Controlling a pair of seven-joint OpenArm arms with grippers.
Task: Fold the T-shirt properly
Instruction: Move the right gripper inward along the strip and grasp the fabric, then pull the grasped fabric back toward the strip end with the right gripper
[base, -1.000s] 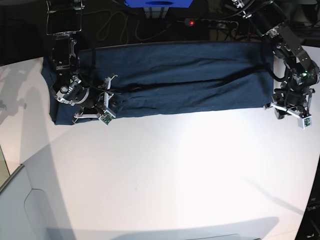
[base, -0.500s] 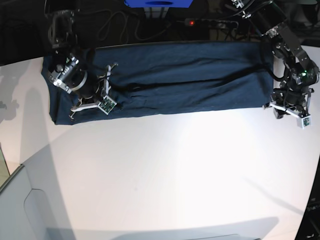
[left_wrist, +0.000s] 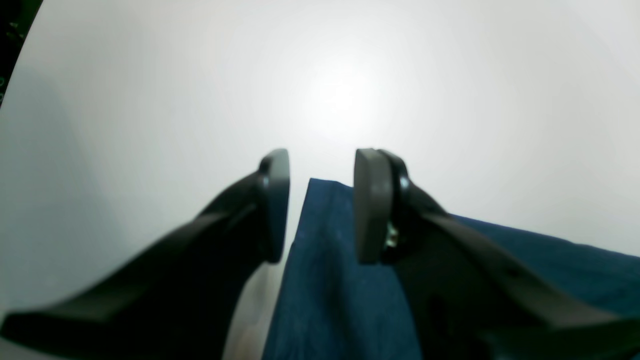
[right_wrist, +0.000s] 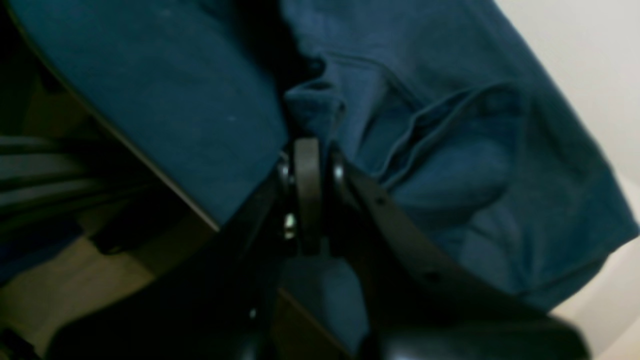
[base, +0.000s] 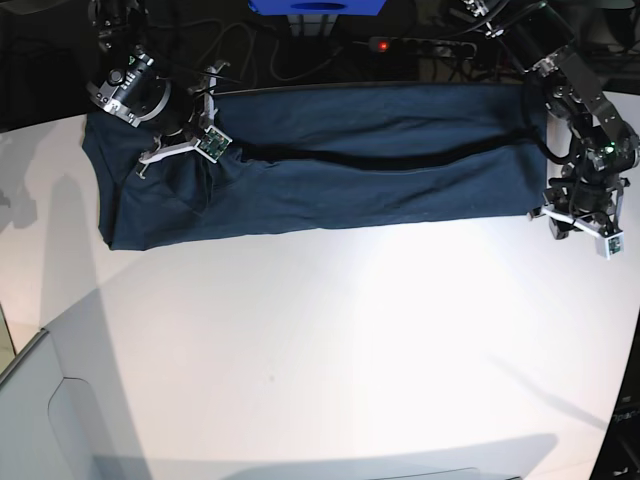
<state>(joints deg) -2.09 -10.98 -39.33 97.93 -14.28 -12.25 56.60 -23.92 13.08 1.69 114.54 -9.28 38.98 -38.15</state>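
The right tool (right_wrist: 307, 150) is pinched closed on cloth, while the left tool (left_wrist: 320, 205) stands parted.

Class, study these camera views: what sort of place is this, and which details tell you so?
Probably a robotics lab or test bench, not a home. A bare white table holds only a T-shirt, two robot arms work at its ends, and a power strip with cables lies behind.

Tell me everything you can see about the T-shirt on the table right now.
The T-shirt is plain dark navy, soft cotton-looking cloth, lying as a long flat band across the far side of the white table, with a dark crease along its length. The right gripper is shut on a bunched fold of it; the left gripper straddles its corner, jaws apart.
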